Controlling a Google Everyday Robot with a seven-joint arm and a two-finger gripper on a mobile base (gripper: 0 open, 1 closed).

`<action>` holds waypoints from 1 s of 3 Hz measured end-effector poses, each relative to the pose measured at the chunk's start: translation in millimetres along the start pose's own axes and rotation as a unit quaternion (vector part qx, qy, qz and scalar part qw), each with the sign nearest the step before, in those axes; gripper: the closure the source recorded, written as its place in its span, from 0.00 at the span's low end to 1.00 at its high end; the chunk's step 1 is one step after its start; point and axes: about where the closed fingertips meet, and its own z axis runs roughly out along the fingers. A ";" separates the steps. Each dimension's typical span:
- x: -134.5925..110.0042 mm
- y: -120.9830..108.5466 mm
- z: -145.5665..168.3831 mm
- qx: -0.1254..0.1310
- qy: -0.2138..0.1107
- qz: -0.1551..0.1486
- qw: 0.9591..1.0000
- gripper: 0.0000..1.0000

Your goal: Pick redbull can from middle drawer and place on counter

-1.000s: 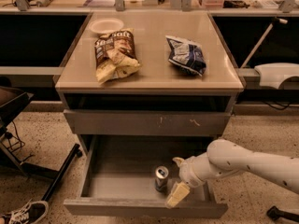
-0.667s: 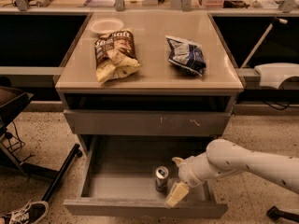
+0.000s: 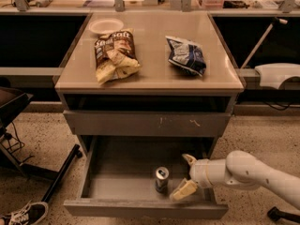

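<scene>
The redbull can stands upright on the grey floor of the open middle drawer, right of centre, its silver top showing. My gripper reaches into the drawer from the right on a white arm. It is open, with one tan finger behind and one finger in front, just right of the can and apart from it. The tan counter tops the cabinet above.
On the counter lie a brown chip bag, a blue chip bag and a white bowl. A closed drawer front with whitish scratches sits above the open drawer. A chair base and a shoe are at the left.
</scene>
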 end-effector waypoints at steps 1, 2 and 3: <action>7.7 -0.5 -10.7 0.018 -0.023 -0.006 1.000 0.00; 8.2 -0.6 -10.8 0.018 -0.022 -0.005 1.000 0.00; 12.1 4.1 13.0 0.012 -0.022 0.011 1.000 0.00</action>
